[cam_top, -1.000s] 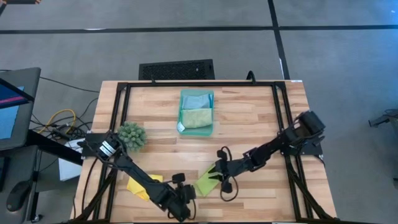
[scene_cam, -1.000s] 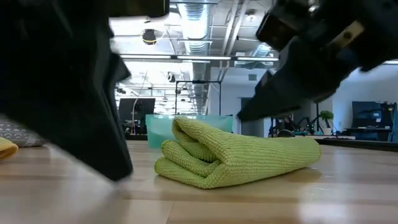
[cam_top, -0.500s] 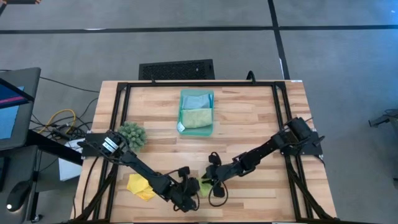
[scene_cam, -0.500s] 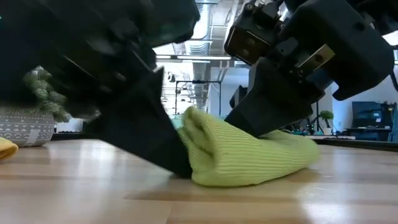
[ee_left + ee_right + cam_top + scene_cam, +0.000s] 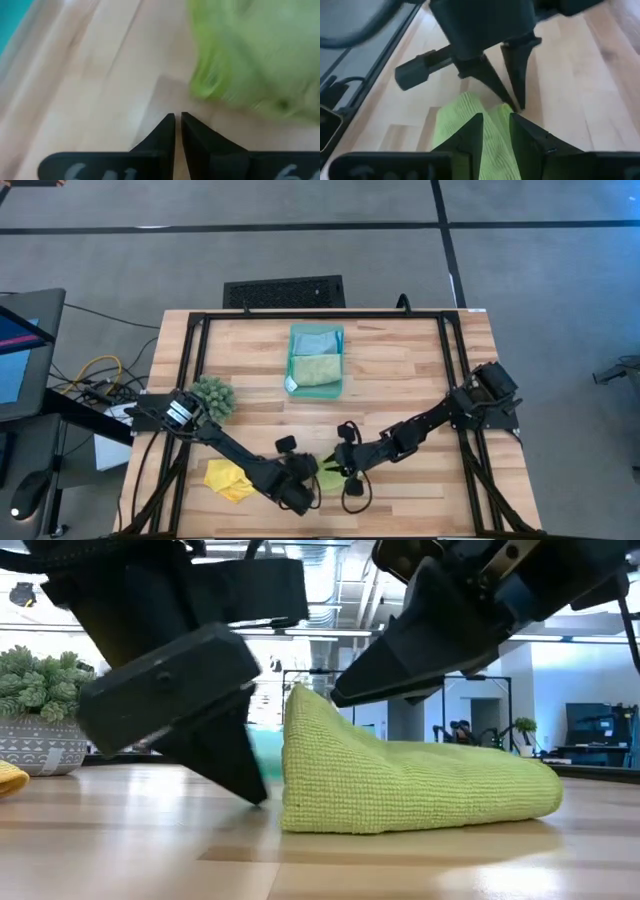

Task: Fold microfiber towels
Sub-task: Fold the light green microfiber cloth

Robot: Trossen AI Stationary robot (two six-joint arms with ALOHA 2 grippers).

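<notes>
- Lime green towel (image 5: pixel 400 785) bunched in a wedge on the tabletop (image 5: pixel 400 380), low and centre in the high view, tall peak toward the left of the low view.
- Left gripper (image 5: pixel 178 120) just beside that towel, fingers (image 5: pixel 165 132) clenched together, nothing between them, tips down by the wood.
- Right gripper (image 5: pixel 495 122) part open just above the towel, nothing between its fingers (image 5: pixel 470 135).
- Both dark arms crowded over the towel in the high view, hiding most of it; only a sliver of green visible there (image 5: pixel 328 478).
- Yellow towel (image 5: pixel 228 480) crumpled at lower left of the high view, apart from the left arm.
- Teal tray (image 5: pixel 316 361) upper centre of the high view, holding a light blue towel (image 5: pixel 316 340) at the top end and a pale sage green towel (image 5: pixel 317 369) below it.
- Spiky green plant (image 5: pixel 212 397) in a patterned pot (image 5: pixel 40 750), left of the tray, well apart from the grippers.
- Monitor (image 5: pixel 22 350) and loose cables (image 5: pixel 95 375) off the tabletop at far left.
</notes>
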